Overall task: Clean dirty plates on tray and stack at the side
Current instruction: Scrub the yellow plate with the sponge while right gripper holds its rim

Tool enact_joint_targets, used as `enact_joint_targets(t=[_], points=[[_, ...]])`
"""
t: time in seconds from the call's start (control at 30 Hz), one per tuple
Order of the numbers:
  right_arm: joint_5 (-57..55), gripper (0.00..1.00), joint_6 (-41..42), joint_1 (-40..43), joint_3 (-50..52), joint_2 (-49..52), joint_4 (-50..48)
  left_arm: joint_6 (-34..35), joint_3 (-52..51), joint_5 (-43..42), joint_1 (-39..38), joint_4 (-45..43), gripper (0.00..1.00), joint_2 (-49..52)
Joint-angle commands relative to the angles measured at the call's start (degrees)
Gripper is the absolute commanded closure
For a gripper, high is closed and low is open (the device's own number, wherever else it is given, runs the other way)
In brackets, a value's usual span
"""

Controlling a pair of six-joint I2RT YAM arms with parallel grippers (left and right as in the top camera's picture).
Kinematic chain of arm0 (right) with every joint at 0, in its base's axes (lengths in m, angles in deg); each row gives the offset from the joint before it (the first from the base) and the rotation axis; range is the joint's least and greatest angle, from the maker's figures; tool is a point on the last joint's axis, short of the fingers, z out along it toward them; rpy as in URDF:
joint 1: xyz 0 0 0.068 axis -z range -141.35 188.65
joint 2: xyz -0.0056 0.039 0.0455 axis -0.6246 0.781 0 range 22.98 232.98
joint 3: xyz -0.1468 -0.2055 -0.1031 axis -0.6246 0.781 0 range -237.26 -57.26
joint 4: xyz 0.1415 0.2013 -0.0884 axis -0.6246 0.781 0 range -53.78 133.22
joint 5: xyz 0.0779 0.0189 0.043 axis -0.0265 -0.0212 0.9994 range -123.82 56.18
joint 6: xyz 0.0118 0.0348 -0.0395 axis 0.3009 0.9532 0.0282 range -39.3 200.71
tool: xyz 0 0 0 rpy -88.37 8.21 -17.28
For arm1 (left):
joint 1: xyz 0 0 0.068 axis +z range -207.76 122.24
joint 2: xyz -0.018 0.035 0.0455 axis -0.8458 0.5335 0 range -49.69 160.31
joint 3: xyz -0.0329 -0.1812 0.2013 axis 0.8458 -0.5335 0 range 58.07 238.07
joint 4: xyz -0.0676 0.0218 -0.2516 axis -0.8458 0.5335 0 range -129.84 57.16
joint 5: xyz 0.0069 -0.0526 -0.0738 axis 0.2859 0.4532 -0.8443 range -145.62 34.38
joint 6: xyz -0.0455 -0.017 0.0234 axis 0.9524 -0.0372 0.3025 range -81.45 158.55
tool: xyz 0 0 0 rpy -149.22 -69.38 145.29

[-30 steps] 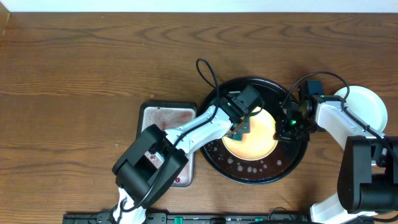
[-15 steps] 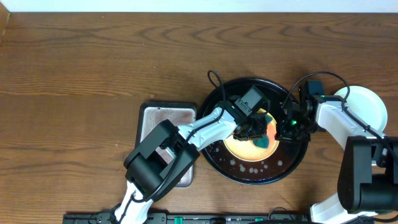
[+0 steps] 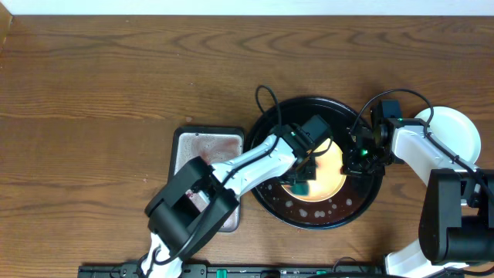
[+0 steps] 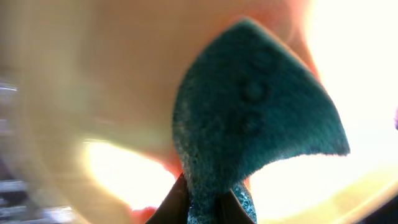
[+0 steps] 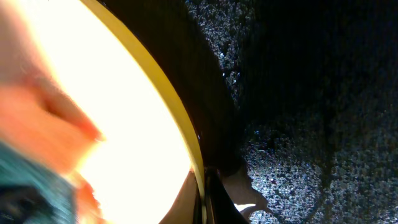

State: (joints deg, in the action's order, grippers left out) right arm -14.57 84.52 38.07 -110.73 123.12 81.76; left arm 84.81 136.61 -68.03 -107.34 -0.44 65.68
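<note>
A pale yellow plate (image 3: 328, 174) lies in the large black tray (image 3: 347, 212). My left gripper (image 3: 302, 179) is shut on a teal sponge (image 3: 301, 188) and presses it on the plate; the left wrist view shows the sponge (image 4: 255, 130) against the yellow plate (image 4: 93, 93) with red smear near it. My right gripper (image 3: 356, 161) is shut on the yellow plate's right rim; the right wrist view shows its fingers (image 5: 202, 199) pinching the rim (image 5: 180, 143) over the wet black tray (image 5: 311, 124). A pale white plate (image 3: 455, 131) sits on the table to the right.
A small rectangular grey tray (image 3: 202, 150) with reddish residue sits left of the black tray. Droplets or foam spots lie on the black tray's front floor (image 3: 309, 210). Both arms cross over the black tray.
My left gripper with the sponge swept across the yellow plate, right and then back toward its lower left. The right gripper has kept its hold on the rim.
</note>
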Motion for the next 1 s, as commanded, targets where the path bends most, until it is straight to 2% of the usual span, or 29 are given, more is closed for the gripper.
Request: enact_joint_targets(t=[0.0,0.1,0.3,0.43,0.63,0.83,0.97], points=[[-2.71,0.99,-1.14,0.48,-0.04,0.79,-0.15,-0.87,-2.43,23.12,1.64,3.04,0.92,-1.33],[-2.71,0.99,-1.16,0.48,-0.07,0.79,-0.11,-1.75,-2.43,28.46,1.62,3.23,0.93,-2.16],[-2.73,0.99,-1.38,0.48,-0.04,0.79,-0.15,-3.69,0.15,29.11,1.62,5.90,0.93,-2.95],[-2.71,0.99,-1.36,0.48,-0.04,0.79,-0.33,-8.31,3.28,29.97,1.66,5.90,0.92,-4.39],[-2.69,0.99,-1.33,0.48,-0.04,0.79,-0.44,-7.98,2.12,16.09,1.62,-0.17,0.93,-3.65],[-2.69,0.99,-1.33,0.48,-0.04,0.79,-0.33,-6.32,0.22,11.41,1.64,-4.52,0.93,-1.57],[-2.69,0.99,-1.33,0.48,-0.07,0.79,-0.33,-6.60,0.20,14.34,1.70,-3.19,0.92,-0.22]])
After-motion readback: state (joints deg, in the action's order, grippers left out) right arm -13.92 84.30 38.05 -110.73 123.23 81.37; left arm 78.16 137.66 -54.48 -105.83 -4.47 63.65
